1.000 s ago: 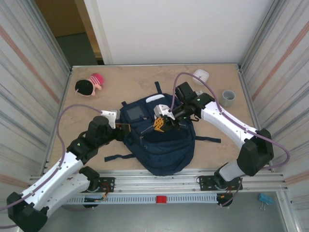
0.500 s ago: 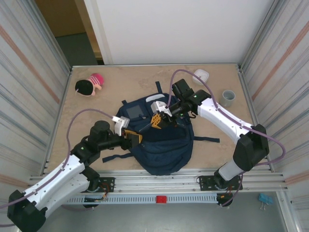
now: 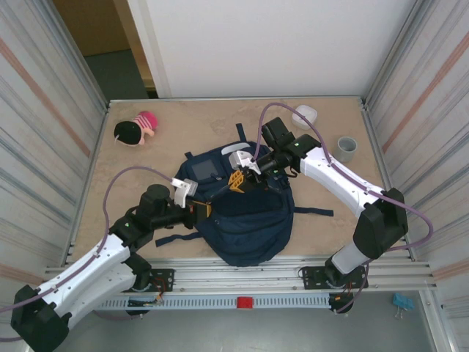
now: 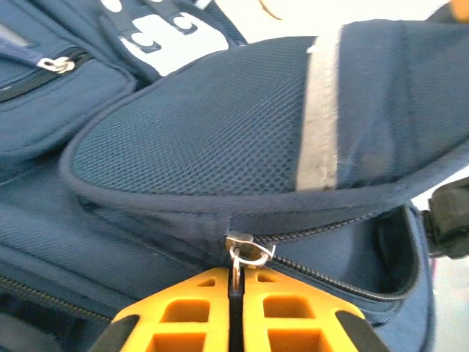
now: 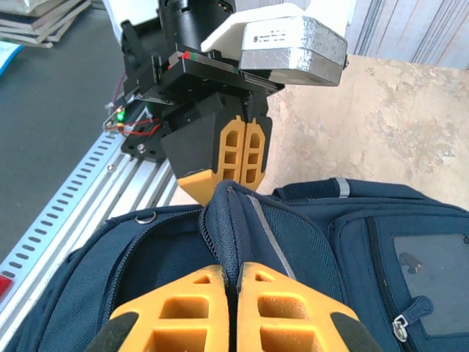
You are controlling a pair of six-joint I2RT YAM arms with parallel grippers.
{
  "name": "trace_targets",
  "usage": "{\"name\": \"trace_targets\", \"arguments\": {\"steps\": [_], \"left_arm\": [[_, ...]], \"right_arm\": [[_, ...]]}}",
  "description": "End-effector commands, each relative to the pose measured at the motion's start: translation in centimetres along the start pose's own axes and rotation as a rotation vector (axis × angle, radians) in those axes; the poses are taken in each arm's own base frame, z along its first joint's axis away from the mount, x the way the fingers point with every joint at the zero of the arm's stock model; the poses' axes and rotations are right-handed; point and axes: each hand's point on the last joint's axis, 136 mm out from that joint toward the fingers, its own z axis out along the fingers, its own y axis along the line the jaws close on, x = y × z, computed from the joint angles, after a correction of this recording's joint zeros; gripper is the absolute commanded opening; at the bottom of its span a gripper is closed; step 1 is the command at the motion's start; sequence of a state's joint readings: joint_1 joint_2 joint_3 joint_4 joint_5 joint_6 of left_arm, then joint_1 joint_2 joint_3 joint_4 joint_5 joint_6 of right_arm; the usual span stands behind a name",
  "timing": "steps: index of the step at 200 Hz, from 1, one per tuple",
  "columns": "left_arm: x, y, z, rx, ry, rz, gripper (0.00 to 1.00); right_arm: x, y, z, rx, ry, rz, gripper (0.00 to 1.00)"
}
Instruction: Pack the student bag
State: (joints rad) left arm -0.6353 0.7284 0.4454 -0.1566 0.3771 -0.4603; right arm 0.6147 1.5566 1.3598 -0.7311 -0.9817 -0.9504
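At the bag's (image 3: 253, 220) nine o'clock, its zip pull (image 4: 237, 250) is pinched by the left gripper (image 3: 207, 210), fabric (image 5: 229, 220) by the right gripper (image 3: 236, 180).

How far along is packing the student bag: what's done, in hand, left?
Done: the zip of the student bag is partly open. In hand: the left end effector is shut on the zipper pull; the right end effector pinches fabric beside the zip. Left: the plush doll, white container and grey cup lie on the table outside the bag, so packing likely hasn't started.
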Motion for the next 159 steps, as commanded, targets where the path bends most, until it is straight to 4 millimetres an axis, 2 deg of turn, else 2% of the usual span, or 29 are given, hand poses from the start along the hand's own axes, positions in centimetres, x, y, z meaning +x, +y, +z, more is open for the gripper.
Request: {"name": "trace_targets", "arguments": {"steps": [1,21,35,68,93,119,159], "left_arm": [[0.1,3.3,-0.4,-0.193,0.007,-0.019,0.05],[-0.2,4.9,-0.7,-0.277,-0.021,-0.048,0.05],[-0.7,5.5,-0.9,-0.305,-0.053,-0.060,0.09],[-3.1,4.9,-2.1,-0.323,-0.147,-0.066,0.46],[-4.5,6.1,-4.8,-0.461,-0.212,-0.132,0.62],[-5.5,6.9,-7.1,-0.570,-0.253,-0.147,0.66],[-7.1,6.9,-8.5,-0.618,-0.309,-0.129,0.70]], "right_arm": [[-4.7,0.4,-1.8,-0.006,-0.136,-0.109,0.00],[-5.4,1.2,-1.9,-0.026,-0.147,-0.125,0.00],[-5.1,1.1,-1.8,-0.015,-0.127,-0.122,0.00],[-3.3,-1.2,-0.8,0.054,-0.049,-0.134,0.00],[-2.8,-2.7,0.0,0.057,-0.029,-0.174,0.00],[-2.9,-3.4,1.3,0.026,-0.010,-0.229,0.00],[-3.2,-3.9,2.5,-0.024,-0.035,-0.245,0.00]]}}
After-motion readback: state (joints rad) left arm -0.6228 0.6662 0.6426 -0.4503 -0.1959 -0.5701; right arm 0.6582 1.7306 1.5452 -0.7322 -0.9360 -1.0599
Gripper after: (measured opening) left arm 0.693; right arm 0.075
